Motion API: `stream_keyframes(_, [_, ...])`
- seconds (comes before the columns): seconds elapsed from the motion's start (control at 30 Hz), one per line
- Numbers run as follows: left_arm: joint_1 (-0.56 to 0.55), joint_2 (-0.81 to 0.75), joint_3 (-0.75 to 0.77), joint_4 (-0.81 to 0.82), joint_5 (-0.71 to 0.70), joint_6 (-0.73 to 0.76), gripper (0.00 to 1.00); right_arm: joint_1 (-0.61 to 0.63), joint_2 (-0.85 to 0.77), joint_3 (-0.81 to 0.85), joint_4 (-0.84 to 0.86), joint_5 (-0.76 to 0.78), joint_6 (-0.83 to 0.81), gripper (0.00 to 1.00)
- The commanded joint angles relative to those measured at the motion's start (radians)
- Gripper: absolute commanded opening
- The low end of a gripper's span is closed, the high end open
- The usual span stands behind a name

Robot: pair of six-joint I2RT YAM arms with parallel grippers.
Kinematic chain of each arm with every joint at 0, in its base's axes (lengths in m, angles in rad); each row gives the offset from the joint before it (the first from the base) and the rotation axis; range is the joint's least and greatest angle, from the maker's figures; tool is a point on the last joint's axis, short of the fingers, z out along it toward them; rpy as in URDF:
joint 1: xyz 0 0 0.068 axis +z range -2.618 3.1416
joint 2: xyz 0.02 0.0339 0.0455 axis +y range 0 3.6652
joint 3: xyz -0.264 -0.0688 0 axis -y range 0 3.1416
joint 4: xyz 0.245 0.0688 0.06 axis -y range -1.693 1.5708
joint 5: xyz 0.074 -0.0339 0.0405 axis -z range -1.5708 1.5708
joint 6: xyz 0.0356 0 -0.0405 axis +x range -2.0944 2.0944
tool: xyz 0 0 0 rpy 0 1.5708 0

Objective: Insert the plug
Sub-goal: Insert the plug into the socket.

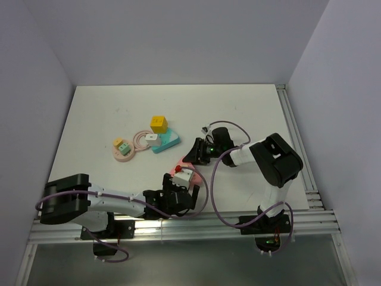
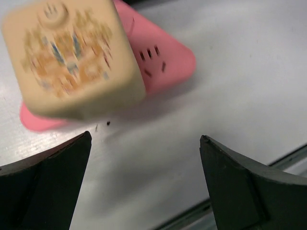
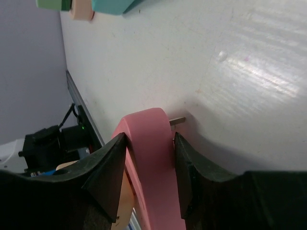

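The mint-green plug (image 1: 126,146) lies on a peach round piece (image 1: 125,154) at the left, beside a small orange-yellow square (image 1: 118,143); its edge shows in the right wrist view (image 3: 50,4). Neither gripper is near it. My right gripper (image 1: 190,158) (image 3: 149,136) is shut on a pink socket base (image 1: 178,164) (image 3: 153,182), one finger on each side. A cream block (image 1: 184,175) (image 2: 72,57) sits on that base (image 2: 163,62), whose slots show beside it. My left gripper (image 1: 180,188) (image 2: 146,136) is open and empty just in front of the base.
A yellow cube (image 1: 158,124) stands on a teal base (image 1: 166,142). A white block (image 1: 152,136) sits on the same base, beside a pink ring (image 1: 143,140). A short metal pin (image 3: 177,120) sticks out beside the pink base. The table's front rail (image 2: 192,215) runs close under the left gripper.
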Motion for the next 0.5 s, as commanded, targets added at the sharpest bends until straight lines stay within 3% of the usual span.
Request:
stream_keyframes(0.0, [-0.007, -0.069, -0.022, -0.107, 0.143, -0.02, 0.99, -0.024, -0.018, 0.011, -0.014, 0.149, 0.004, 0.14])
stream_keyframes(0.47, [0.01, -0.253, -0.1, -0.124, 0.151, -0.043, 0.99, -0.047, -0.036, -0.007, -0.011, 0.202, 0.02, 0.14])
